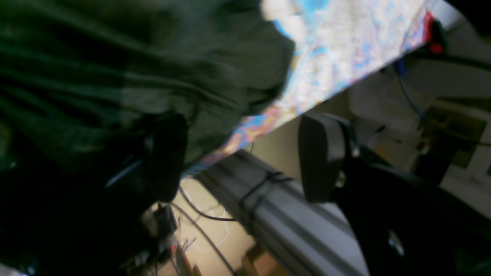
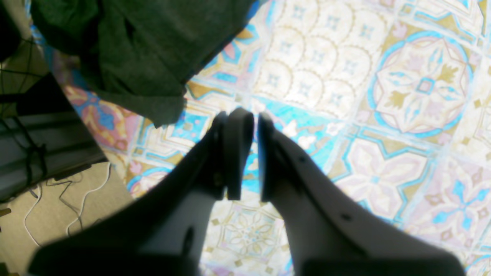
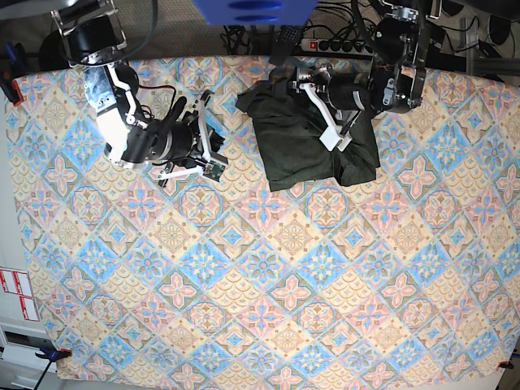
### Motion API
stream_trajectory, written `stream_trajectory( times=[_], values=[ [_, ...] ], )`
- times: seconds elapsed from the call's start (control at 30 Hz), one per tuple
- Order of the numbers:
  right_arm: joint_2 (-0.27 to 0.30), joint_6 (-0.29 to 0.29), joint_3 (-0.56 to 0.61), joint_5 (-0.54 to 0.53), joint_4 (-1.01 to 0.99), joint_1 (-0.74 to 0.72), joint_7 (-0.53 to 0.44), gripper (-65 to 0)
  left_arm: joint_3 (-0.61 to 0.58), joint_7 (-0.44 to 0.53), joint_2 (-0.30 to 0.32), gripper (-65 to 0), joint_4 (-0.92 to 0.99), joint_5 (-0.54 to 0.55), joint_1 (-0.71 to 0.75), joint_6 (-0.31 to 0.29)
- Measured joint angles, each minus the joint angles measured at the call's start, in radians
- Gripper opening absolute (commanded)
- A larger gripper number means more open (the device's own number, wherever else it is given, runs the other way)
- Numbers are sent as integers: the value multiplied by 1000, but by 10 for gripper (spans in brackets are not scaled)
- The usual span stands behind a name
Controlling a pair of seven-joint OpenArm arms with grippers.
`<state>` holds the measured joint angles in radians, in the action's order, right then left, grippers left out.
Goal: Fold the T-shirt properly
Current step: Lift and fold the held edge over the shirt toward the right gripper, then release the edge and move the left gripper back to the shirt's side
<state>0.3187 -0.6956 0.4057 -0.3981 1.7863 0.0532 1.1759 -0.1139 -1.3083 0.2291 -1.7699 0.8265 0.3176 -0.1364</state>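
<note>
Left end effector (image 1: 245,157) open, blurred; maybe grazing T-shirt (image 3: 313,142).

A tile-patterned cloth (image 3: 244,309) in blue, pink and cream covers the desk. Beyond its far edge lie cables (image 3: 341,16) and a power strip (image 3: 337,45).

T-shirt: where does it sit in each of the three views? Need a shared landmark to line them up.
Left wrist: the T-shirt fills the upper left, blurred, beside the left gripper with its fingers wide apart.
Right wrist: top left corner, clear of the right gripper.
Base: upper centre-right, a folded bundle under the left arm.
Shared landmark: the patterned tablecloth under the shirt, seen in all three.
</note>
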Motion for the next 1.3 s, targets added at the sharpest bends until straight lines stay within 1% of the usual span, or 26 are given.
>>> stream_trajectory(
  times=[0.07,0.23,0.3,0.37,0.4,0.57,0.83,1.03,1.17,1.3],
  values=[
    [0,0,0,0,0,0,0,-590,0,0,-5,-232,43,-21,-2,0],
    [0,0,0,0,0,0,0,-590,-21,1,-26,-268,46,-75,-11,-2],
    [0,0,0,0,0,0,0,-590,-44,40,-29,-302,46,-98,-14,-2],
    [0,0,0,0,0,1,0,-590,-70,68,-29,-368,46,-111,-14,-2],
    [0,0,0,0,0,2,0,-590,-85,75,-29,-410,46,-125,-13,-1],
    [0,0,0,0,0,0,0,-590,-131,117,-29,-650,48,-177,-11,-2],
    [0,0,0,0,15,0,0,-590,-113,122,-24,-650,38,-172,-7,-2],
    [0,0,0,-1,20,0,0,-590,32,110,-7,-650,-90,-175,46,-7],
    [3,0,0,1,21,0,2,-590,92,117,32,-650,-123,-164,73,-10],
    [0,0,0,-3,21,0,0,-590,174,118,55,-650,-124,-167,109,-14]
  ],
)
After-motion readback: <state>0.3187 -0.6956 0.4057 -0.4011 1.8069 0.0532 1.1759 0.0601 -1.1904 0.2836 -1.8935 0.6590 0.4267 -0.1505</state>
